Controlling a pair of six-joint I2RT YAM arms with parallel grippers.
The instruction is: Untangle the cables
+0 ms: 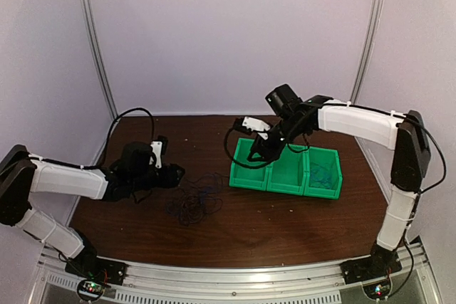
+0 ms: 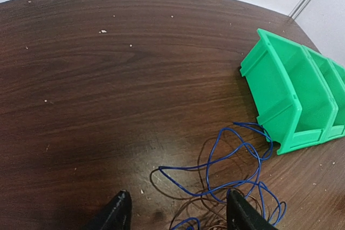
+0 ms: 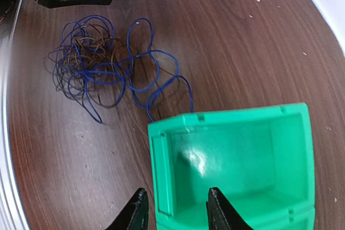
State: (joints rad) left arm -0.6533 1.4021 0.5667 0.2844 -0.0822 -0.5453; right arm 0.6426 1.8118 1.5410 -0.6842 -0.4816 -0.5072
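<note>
The cables point(image 1: 192, 201) lie as a loose tangle of thin blue and dark brownish wires on the brown table, left of the green bins. The tangle shows in the right wrist view point(image 3: 97, 63), and blue loops show in the left wrist view point(image 2: 237, 165). My left gripper point(image 1: 174, 174) is open and empty, low at the tangle's left edge; in its own view point(image 2: 178, 208) wire loops lie between and ahead of its fingers. My right gripper point(image 1: 260, 154) is open and empty above the leftmost bin; in its own view point(image 3: 175, 208) its fingers stand either side of that bin's wall.
Three joined green bins point(image 1: 285, 169) stand right of centre; they also show in the left wrist view point(image 2: 285, 95) and the right wrist view point(image 3: 237, 154). The rightmost bin holds some blue wire point(image 1: 324, 174). One blue loop reaches the leftmost bin's corner point(image 2: 264, 133). Walls enclose the table.
</note>
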